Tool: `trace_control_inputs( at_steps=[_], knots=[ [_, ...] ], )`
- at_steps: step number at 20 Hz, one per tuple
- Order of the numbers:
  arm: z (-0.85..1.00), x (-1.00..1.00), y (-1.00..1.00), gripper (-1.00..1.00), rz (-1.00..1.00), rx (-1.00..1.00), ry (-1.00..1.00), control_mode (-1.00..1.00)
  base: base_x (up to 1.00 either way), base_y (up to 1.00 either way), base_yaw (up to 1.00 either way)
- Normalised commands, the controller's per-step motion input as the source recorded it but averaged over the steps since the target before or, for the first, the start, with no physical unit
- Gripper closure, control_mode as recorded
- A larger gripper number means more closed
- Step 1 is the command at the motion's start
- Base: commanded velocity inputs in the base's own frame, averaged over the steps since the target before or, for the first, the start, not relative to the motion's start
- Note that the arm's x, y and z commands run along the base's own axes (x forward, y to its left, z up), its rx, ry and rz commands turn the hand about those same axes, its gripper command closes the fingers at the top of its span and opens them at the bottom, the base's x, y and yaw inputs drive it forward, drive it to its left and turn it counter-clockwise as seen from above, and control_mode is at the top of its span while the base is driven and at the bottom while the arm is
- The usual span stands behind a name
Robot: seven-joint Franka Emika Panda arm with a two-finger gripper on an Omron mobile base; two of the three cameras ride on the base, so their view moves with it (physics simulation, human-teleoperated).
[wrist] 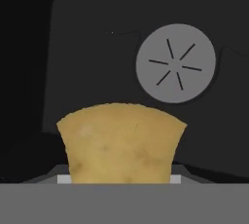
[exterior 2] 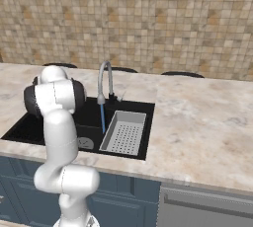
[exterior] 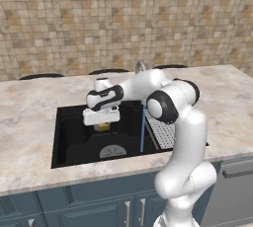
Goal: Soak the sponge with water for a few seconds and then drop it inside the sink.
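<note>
Sponge, small yellow-orange rectangular foam block: clamped between the 2 fingers of the white two-finger gripper, jaws closed on it. In the hand view the block projects straight out from the fingertips, its broad face toward the camera and its base hidden at the jaws.

Landmark: large black rectangular recessed sink with round grey slotted drain.

Position: sponge hangs inside the sink opening, above the floor of the basin, on the side of the drain away from the stream; the hand view places the drain ahead of and to one side of the block.

Water, thin vertical light-blue stream: falls from the curved silver faucet into the sink, just beside the grey perforated strainer tray. Stream and sponge stand apart, not touching.

Governing relation: the stream lies sideways from the held sponge, across the drain, toward the strainer tray. Judgement: soaking calls for a lateral carry of the block into the stream, grip kept.
</note>
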Motion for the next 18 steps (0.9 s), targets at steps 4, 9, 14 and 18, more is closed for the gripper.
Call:
trace_control_inputs(
  at_steps=[4,9,14,18],
  knots=[
    [-0.03,-0.26,0.00,1.00,-0.01,-0.04,0.00,-1.00,0.00,0.00,0.00],
    [-0.28,-0.25,0.00,1.00,-0.03,-0.03,0.00,-1.00,0.00,0.00,0.00],
    [-0.52,-0.06,0.00,1.00,-0.03,0.00,-0.06,-1.00,0.00,0.00,0.00],
    [-0.42,0.00,0.02,1.00,-0.02,0.00,-0.14,-1.00,0.00,0.00,0.00]
  ],
)
